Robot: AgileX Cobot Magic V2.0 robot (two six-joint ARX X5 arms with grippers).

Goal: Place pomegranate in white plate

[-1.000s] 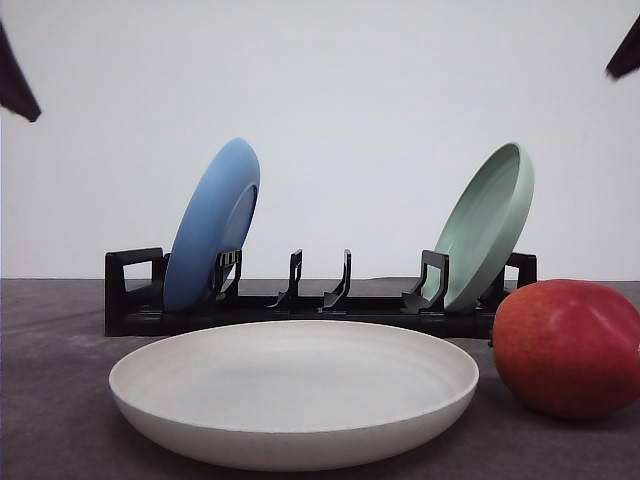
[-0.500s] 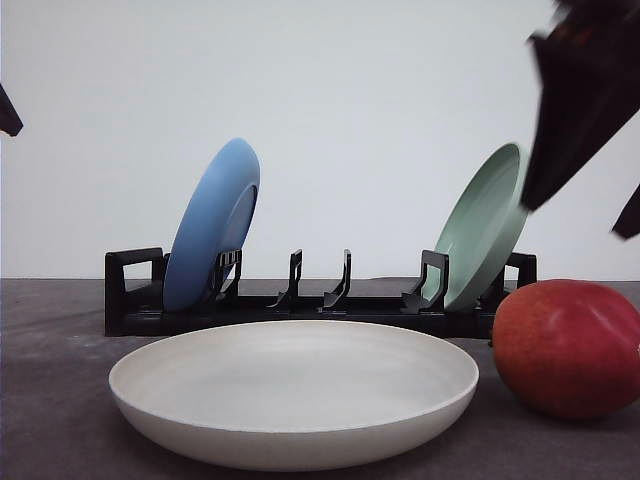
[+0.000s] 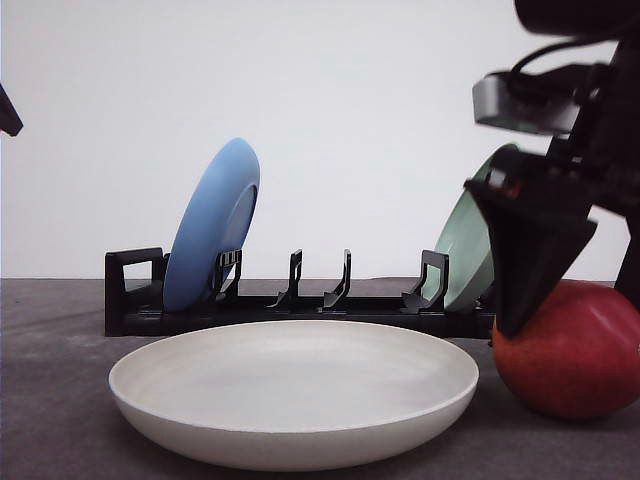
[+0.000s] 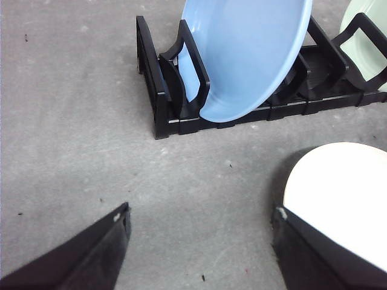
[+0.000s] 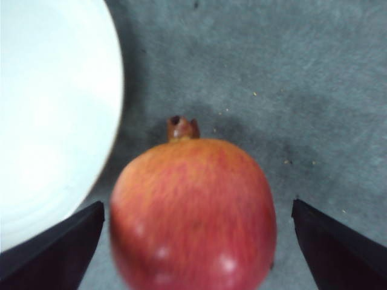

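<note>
Right claw (image 5: 193, 254) has descended, its open jaws straddling the pomegranate (image 5: 193, 211)

Lighting is bright, even and diffuse, with soft shadows. In the right wrist view the pomegranate (image 5: 193, 211) is blurred and the white plate (image 5: 54, 121) glares, overexposed.

The pomegranate (image 5: 193, 211) is coloured red, with an orange-yellow blush on its upper part and a brownish crown. The white plate (image 3: 200, 420) is shown in a plain cream-white. A blue plate (image 3: 212, 225) and a pale green plate (image 3: 470, 245) are held in a black rack (image 3: 135, 295). The table (image 4: 72, 121) is seen as grey with small dark specks. The right gripper (image 5: 196, 254) is black.
</note>
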